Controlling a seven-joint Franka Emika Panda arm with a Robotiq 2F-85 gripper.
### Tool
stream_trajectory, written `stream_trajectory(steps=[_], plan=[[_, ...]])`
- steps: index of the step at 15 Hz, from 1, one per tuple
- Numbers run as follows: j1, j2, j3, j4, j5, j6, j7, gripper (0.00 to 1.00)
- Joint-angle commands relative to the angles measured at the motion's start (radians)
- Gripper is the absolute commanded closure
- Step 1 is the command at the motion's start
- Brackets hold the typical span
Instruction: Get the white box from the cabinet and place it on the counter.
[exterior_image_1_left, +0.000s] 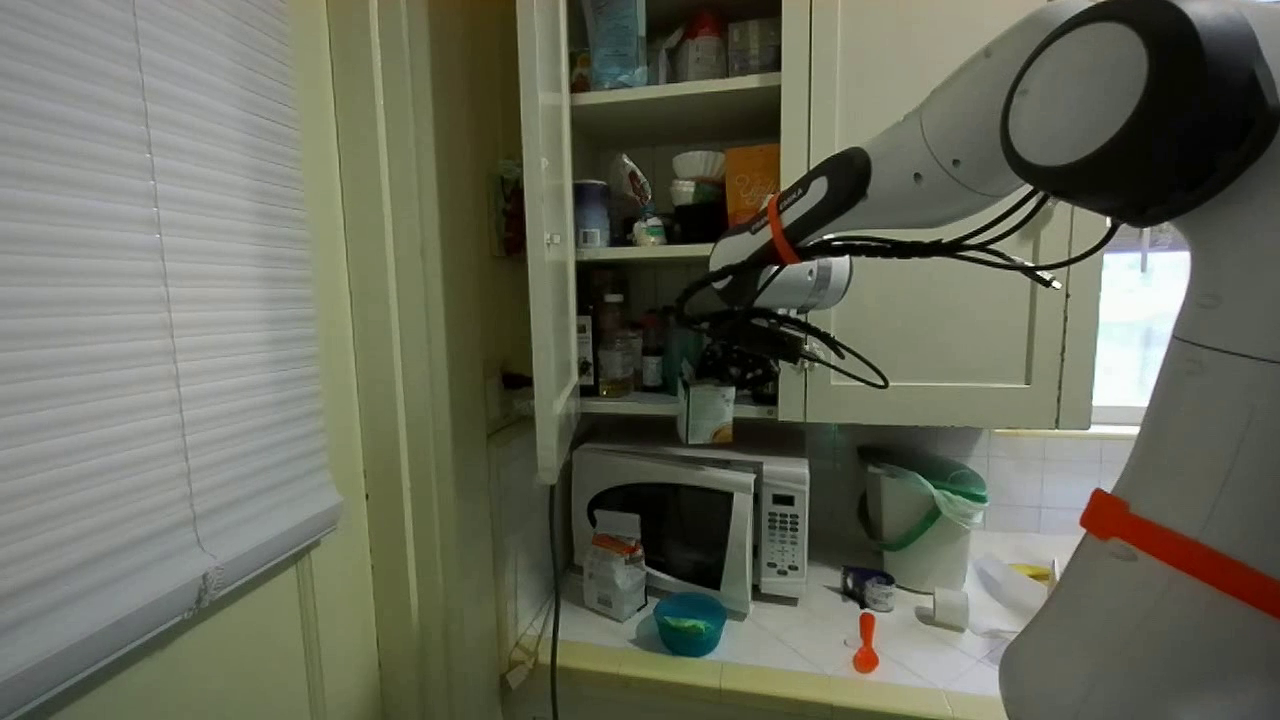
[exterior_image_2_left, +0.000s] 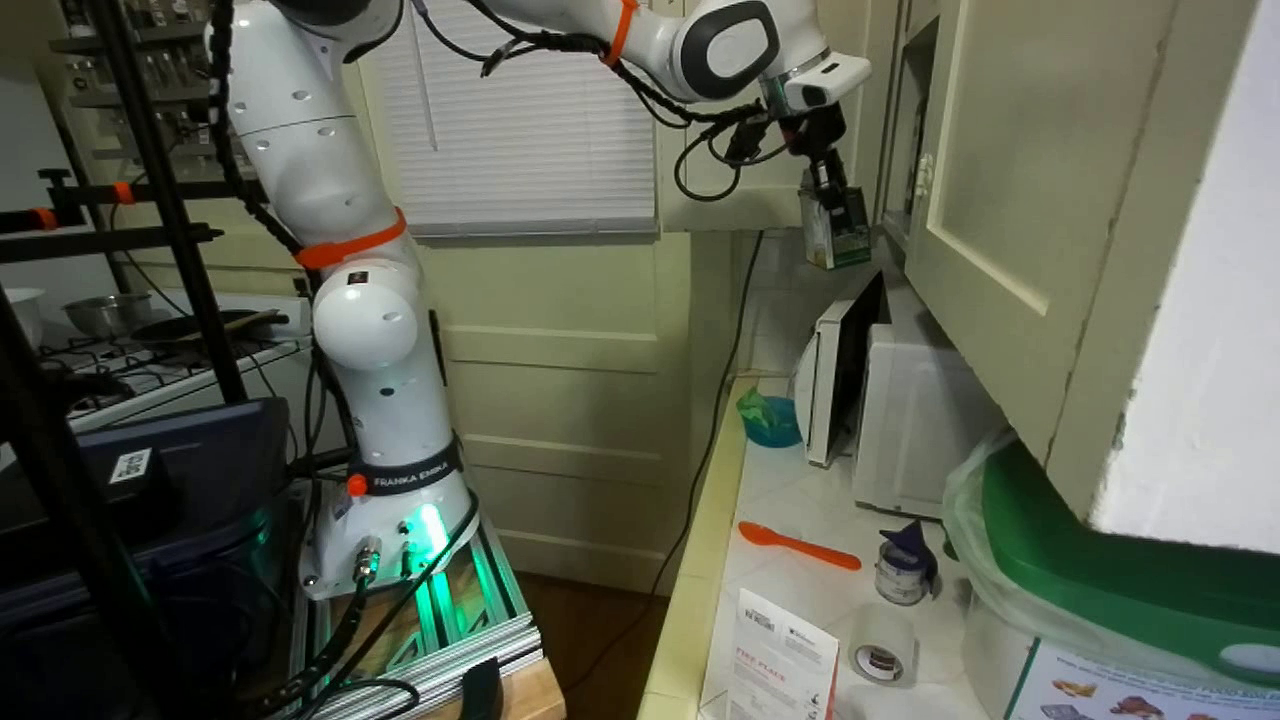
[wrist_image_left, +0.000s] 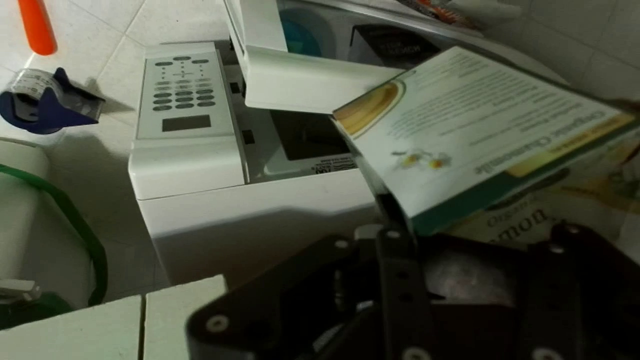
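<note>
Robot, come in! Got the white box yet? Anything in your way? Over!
Gripper shut on white box. Box outside the cabinet, not yet on the counter. Open microwave door below, may block straight lowering.

The white arm (exterior_image_2_left: 375, 322) wears orange bands (exterior_image_2_left: 352, 246) and black cables (exterior_image_2_left: 573, 42); its black gripper (exterior_image_2_left: 843, 213) has silvery screws (wrist_image_left: 217, 323).
</note>
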Motion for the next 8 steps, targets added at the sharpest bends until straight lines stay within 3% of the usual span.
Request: stream_trajectory(steps=[1, 8], plan=[[-0.005, -0.074, -0.003, -0.07, 0.049, -0.027, -0.086, 1.0], [-0.07, -0.137, -0.037, -0.153, 0.06, -0.065, -0.059, 1.0]])
